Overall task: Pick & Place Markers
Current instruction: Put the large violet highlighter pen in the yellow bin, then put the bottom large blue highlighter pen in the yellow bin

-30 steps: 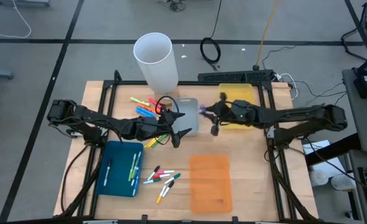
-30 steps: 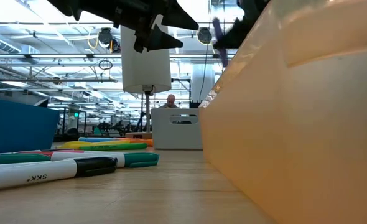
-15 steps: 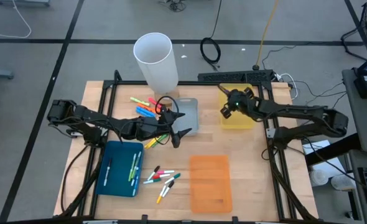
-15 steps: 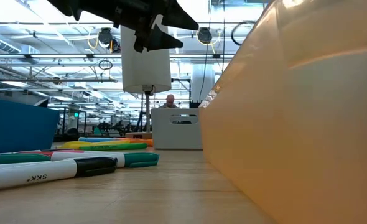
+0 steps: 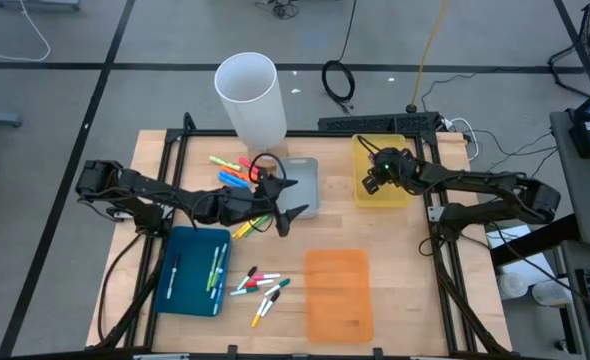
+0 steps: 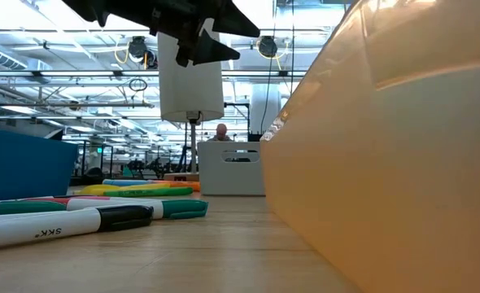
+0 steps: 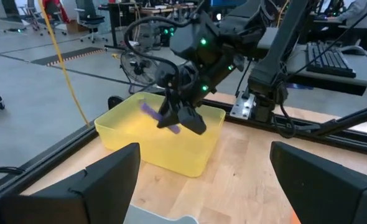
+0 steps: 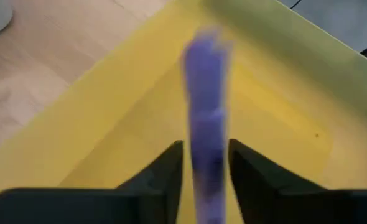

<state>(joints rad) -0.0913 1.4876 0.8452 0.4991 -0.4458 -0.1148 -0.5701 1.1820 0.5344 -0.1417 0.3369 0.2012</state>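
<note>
A: From above, we see the right gripper (image 5: 374,180) has come back from over the grey tray (image 5: 297,187), where it was a second ago, to above the yellow tray (image 5: 403,196) at the worktop's far right edge. The left gripper (image 5: 281,203) stays over the grey tray's near edge.

B: We count at least three markers in the blue tray (image 5: 196,271) at the near left; the orange tray (image 5: 339,293) looks empty. Loose markers (image 5: 258,289) lie between them, more markers (image 5: 233,170) by the white cylinder (image 5: 250,98).

A: Level with the table, the orange tray's wall (image 6: 386,155) fills our right side.

B: From the left wrist, its fingers (image 7: 106,174) are spread wide.

A: From the right wrist, the fingers (image 8: 249,168) let go of a purple marker (image 8: 204,118) over the yellow tray's floor (image 8: 127,130).
</note>
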